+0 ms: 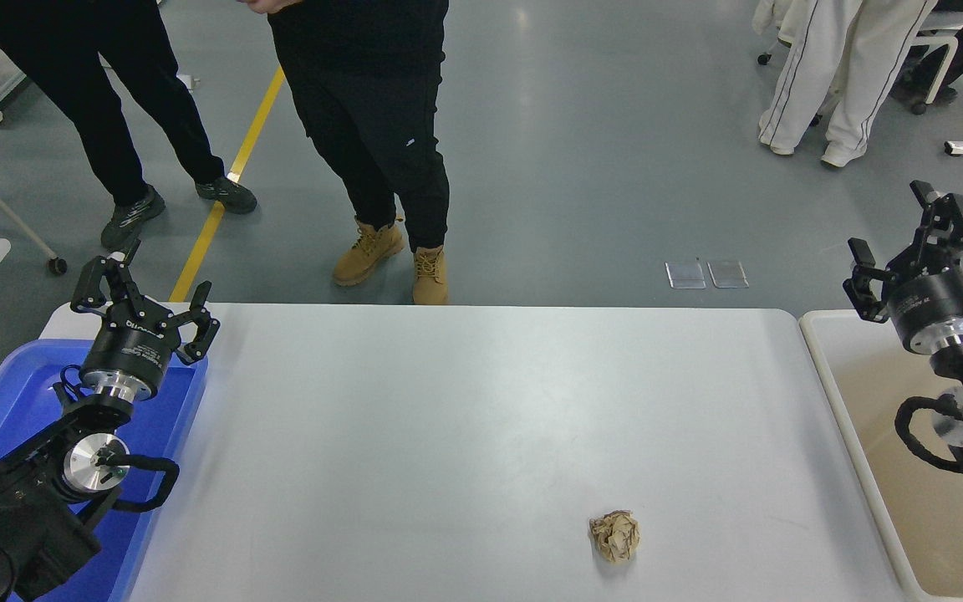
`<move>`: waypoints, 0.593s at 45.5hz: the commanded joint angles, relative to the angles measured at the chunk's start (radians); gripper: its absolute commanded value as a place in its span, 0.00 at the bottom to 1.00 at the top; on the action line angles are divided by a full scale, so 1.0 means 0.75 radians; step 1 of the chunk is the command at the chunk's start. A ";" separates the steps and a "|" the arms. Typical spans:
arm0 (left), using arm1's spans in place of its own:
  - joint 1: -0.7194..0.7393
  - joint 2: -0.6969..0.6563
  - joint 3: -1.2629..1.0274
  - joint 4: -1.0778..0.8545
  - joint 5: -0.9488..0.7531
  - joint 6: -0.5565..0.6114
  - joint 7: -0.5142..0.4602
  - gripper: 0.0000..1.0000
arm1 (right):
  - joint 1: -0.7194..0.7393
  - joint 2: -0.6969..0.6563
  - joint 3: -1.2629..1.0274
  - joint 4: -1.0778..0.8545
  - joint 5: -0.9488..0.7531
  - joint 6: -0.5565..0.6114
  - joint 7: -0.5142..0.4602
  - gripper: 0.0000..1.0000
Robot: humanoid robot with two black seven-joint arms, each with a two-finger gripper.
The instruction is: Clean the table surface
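Still uncleared: crumpled tan paper ball (pixel 614 536) on large white smooth tabletop (pixel 415 418).
Likely light, soft; best pinched across middle by spread-open, empty black right gripper (pixel 908 242).

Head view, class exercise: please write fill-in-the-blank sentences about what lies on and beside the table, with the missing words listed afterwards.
1. The only loose thing on the table surface is a crumpled ball of ____.
2. The left claw hangs over a tray coloured ____.
3. The right claw is above the far end of the beige ____ at the table's right edge.
4. The paper ball lies nearer the table's ____ edge than its far edge.

Missing words: paper; blue; bin; near
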 commanded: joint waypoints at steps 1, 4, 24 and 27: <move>0.000 0.000 0.000 0.000 0.000 0.001 0.000 1.00 | -0.003 0.013 0.010 -0.006 0.000 0.002 0.010 0.99; 0.000 0.000 0.000 0.000 0.000 0.001 0.000 1.00 | 0.021 -0.003 -0.010 -0.016 0.002 0.000 0.010 0.99; 0.000 0.000 0.000 0.000 0.000 -0.001 0.000 1.00 | 0.439 -0.349 -0.943 -0.031 0.043 0.002 0.007 0.99; 0.000 0.000 0.000 0.000 0.000 0.001 0.000 1.00 | 0.512 -0.349 -1.135 -0.014 0.078 0.004 0.007 0.99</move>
